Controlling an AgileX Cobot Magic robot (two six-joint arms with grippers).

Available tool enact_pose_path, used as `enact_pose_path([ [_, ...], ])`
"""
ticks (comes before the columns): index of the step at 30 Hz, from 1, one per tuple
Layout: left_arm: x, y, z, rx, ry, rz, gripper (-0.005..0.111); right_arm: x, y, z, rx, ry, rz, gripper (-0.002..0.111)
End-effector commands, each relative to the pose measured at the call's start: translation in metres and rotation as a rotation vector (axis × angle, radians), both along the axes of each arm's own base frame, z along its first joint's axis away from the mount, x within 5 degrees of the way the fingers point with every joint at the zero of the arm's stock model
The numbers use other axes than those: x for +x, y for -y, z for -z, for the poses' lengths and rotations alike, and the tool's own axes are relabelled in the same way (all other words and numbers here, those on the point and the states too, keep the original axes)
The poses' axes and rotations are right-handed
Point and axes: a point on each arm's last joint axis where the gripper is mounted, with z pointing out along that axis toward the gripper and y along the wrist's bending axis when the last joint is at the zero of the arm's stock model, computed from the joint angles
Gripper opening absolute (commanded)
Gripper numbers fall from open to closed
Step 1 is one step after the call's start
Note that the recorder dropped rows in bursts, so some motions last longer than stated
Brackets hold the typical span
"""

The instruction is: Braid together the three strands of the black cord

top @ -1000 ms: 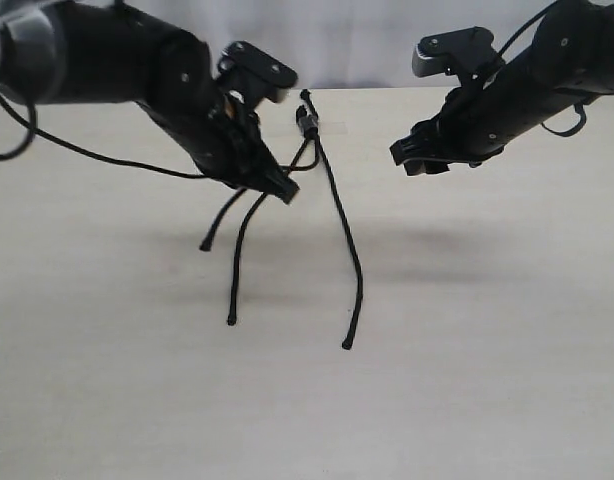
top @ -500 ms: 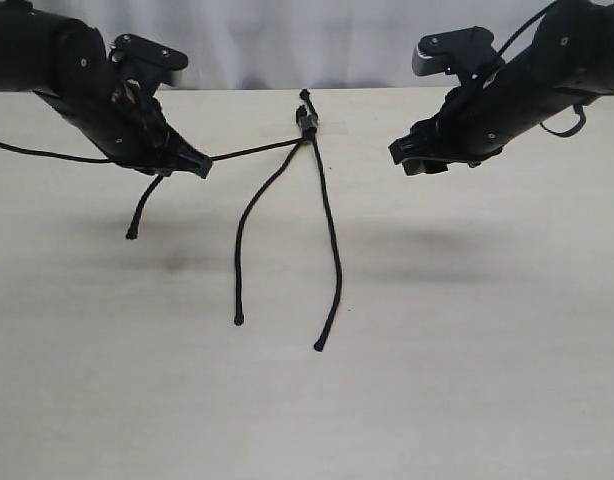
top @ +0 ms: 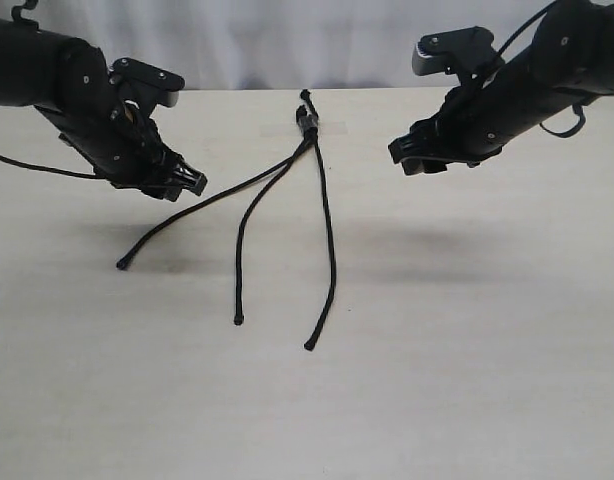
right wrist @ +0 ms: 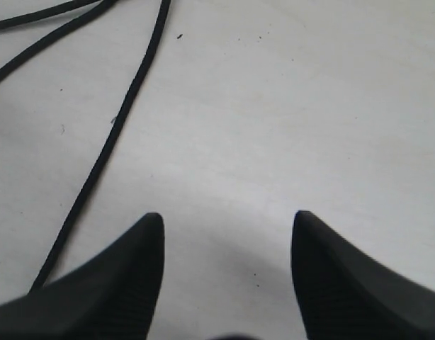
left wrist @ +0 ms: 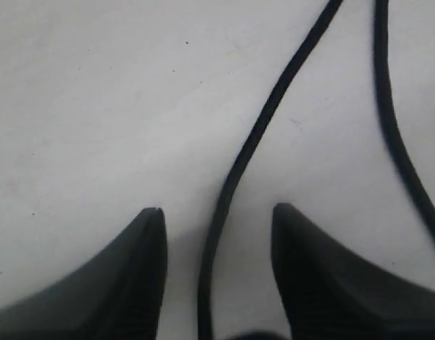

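The black cord lies on the pale table, its knotted end point(top: 307, 121) and short stub at the far middle. Three strands fan toward the front: the left strand point(top: 217, 191) runs out to a tip at the left, the middle strand point(top: 241, 250) and the right strand point(top: 330, 240) end nearer the front. My left gripper point(top: 189, 185) is open just over the left strand. In the left wrist view that strand point(left wrist: 246, 152) runs loose between the fingers of the left gripper point(left wrist: 216, 211). My right gripper point(top: 412, 160) point(right wrist: 227, 218) hovers open and holds nothing, to the right of the right strand point(right wrist: 111, 145).
The left arm's smooth black cable point(top: 32, 165) trails off the left side. The table's far edge point(top: 377, 89) meets a white backdrop just behind the knot. Bare tabletop point(top: 467, 330) stretches in front and to the right.
My left gripper carried the left strand from the middle out to the left, then opened. The strand has dropped from taut onto the table. The right arm has not moved.
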Motion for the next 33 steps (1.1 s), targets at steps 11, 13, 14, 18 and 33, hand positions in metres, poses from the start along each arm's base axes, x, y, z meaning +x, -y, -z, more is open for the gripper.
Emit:
enact_pose_path([
  [11, -0.089, -0.016, -0.168, -0.058, 0.682, 0.059, 0.000, -0.042, -0.145, 0.017, -0.026, -0.060, -0.425, 0.052],
  [13, -0.109, -0.020, -0.181, -0.068, 0.745, 0.058, 0.000, -0.044, -0.180, 0.038, -0.052, -0.144, -0.496, 0.052],
  [14, -0.112, -0.020, -0.182, -0.068, 0.749, 0.058, 0.000, -0.045, -0.189, 0.045, -0.072, -0.172, -0.504, 0.052],
  [18, -0.113, -0.021, -0.183, -0.068, 0.745, 0.058, 0.000, -0.040, -0.217, 0.067, -0.275, -0.221, -0.467, 0.052],
  [33, -0.113, -0.021, -0.182, -0.073, 0.742, 0.055, 0.000, -0.043, -0.222, 0.066, -0.338, -0.247, -0.543, 0.005],
])
